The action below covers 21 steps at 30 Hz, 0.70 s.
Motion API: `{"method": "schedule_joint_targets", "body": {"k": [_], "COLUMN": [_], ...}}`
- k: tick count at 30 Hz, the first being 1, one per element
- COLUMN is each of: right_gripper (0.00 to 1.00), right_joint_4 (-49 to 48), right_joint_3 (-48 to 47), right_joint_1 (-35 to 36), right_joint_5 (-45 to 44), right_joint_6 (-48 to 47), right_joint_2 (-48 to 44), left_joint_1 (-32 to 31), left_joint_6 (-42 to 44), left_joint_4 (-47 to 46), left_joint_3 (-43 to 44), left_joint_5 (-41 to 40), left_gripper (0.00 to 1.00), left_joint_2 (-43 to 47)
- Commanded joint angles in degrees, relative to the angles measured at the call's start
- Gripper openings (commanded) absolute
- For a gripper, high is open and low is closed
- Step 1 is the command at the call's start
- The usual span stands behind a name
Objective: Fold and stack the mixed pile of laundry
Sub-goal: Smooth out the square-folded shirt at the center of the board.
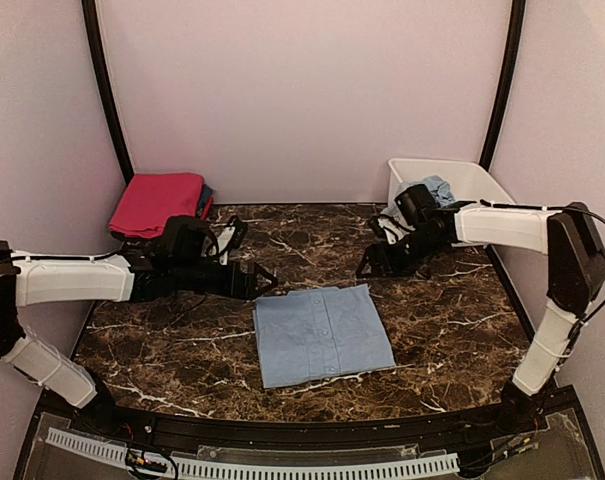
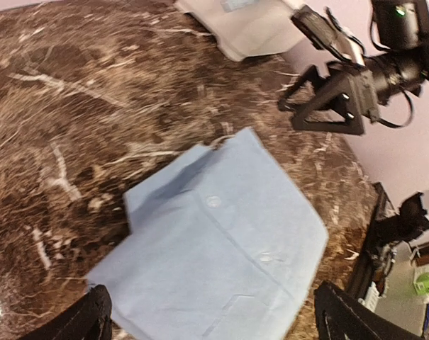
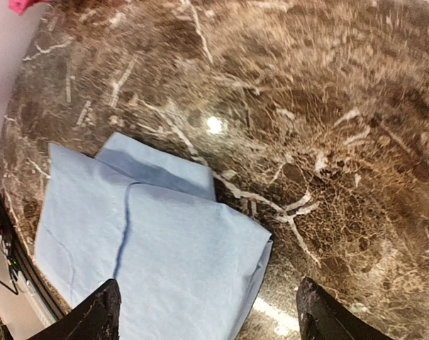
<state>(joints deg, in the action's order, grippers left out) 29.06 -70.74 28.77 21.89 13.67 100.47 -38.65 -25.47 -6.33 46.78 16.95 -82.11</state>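
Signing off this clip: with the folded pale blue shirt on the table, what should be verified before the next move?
1. Pale blue folded cloth shirt lies flat on the brown marble table: ok.
2. Its edges line up: not ok, an under-layer juts out at one corner.
3. Left gripper open, holding nothing: ok.
4. Right gripper open, holding nothing: ok.
5. Magenta-pink folded cloth stack, top free: ok.
6. White rectangular plastic tub emptied: not ok, blue cloth inside.

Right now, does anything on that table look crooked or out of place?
Only small things: the folded blue shirt lies a little askew on the table, and a flap sticks out past one corner of the fold. Nothing looks spilled or damaged.
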Motion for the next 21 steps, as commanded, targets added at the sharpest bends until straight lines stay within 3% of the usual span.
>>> {"method": "schedule_joint_targets", "body": {"k": [1,6,9,12,17,21], "right_gripper": [0.86,0.95,0.97,0.97,0.98,0.98], "right_joint_4": [-1.7,-12.6,-18.7,-25.5,-34.6,-38.7], "right_joint_3": [1.7,11.8,17.1,21.7,25.8,26.1], "right_joint_1": [-0.4,1.7,5.9,7.9,8.1,8.0], "right_joint_5": [6.6,21.1,24.4,27.2,29.0,27.9], "right_joint_6": [-0.7,6.6,11.1,15.0,18.1,18.5], "right_joint_2": [-8.7,-14.9,-15.7,-14.0,-7.0,-0.5], "left_joint_1": [-4.1,-9.7,-12.2,-13.1,-10.7,-4.7], "left_joint_6": [-0.6,-8.2,-15.2,-18.7,-21.5,-24.0], "left_joint_4": [4.0,-1.7,-12.3,-16.4,-19.8,-24.8], "left_joint_3": [2.2,1.6,-1.1,-1.5,-2.3,-5.8], "left_joint_5": [3.6,12.3,17.3,18.9,20.1,20.7], "left_gripper": [0.99,0.99,0.99,0.99,0.99,0.99], "left_joint_2": [2.7,-1.8,-6.5,-10.4,-18.0,-22.6]}}
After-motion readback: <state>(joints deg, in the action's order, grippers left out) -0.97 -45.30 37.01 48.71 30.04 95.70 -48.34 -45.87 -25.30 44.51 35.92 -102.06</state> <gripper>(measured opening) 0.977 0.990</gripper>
